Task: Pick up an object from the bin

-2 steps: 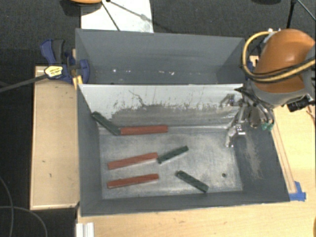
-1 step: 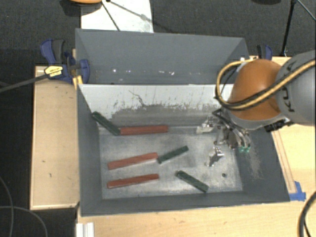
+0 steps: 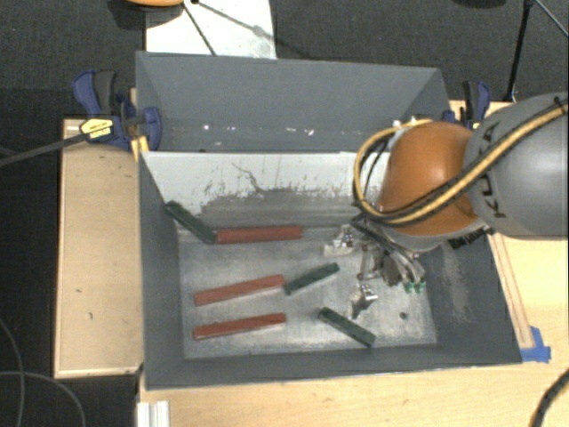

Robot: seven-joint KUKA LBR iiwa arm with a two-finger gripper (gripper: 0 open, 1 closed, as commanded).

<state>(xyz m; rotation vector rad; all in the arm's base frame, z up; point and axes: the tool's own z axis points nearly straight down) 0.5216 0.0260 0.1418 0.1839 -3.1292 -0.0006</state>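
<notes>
Grey metal bin [image 3: 160, 327] seen from above. Arm with orange wrist cover [image 3: 427, 181] reaches in from right. Gripper [image 3: 372, 290] low in bin's right half, just above short dark green bar [image 3: 348, 326] near front wall. Nothing seen held; jaw opening cannot be told. Left of it: upper red-brown stick [image 3: 258, 234], middle red-brown stick [image 3: 238, 290] with separate short dark green bar at its right end, lower red-brown stick [image 3: 238, 326].

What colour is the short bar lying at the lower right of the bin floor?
The short bar is dark green, seen best in the camera view.
</notes>
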